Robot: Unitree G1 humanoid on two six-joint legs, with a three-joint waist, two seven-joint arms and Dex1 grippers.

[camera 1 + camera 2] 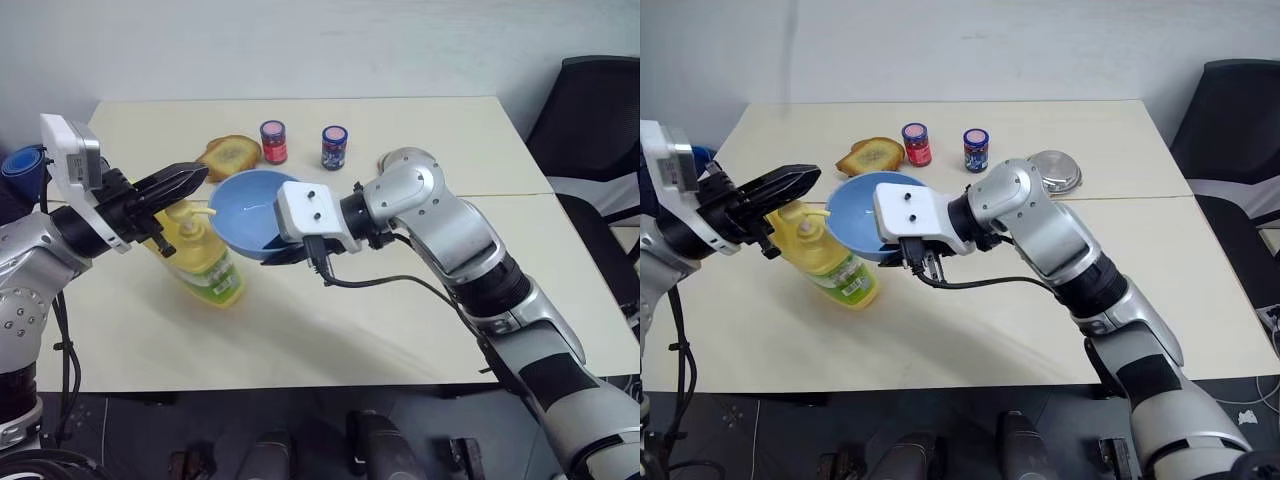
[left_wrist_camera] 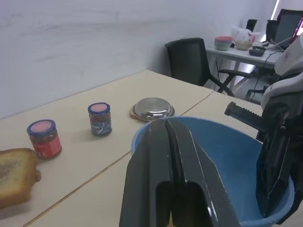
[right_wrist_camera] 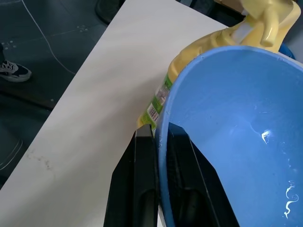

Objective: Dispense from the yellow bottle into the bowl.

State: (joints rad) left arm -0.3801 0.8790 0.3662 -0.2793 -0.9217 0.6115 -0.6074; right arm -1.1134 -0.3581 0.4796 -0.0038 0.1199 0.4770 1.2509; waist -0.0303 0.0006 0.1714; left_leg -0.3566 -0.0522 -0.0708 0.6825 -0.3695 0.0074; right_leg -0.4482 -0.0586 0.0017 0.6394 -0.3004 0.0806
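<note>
Blue plastic bowl (image 1: 245,212), left of centre, light and stiff, pinched at rim by right gripper (image 3: 158,156). Yellow bottle (image 1: 200,258) below-left on counter (image 1: 330,330): heavy, slick; pump needs pressing. Left gripper (image 1: 175,182) shut, empty, above pump.

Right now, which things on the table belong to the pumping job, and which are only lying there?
For the job:
- yellow bottle, standing on the table
- bowl, held by its rim in the right gripper, tilted next to the bottle's pump
- left gripper, shut, above the pump

Only lying there:
- red jar
- blue jar
- toast
- metal dish
</note>
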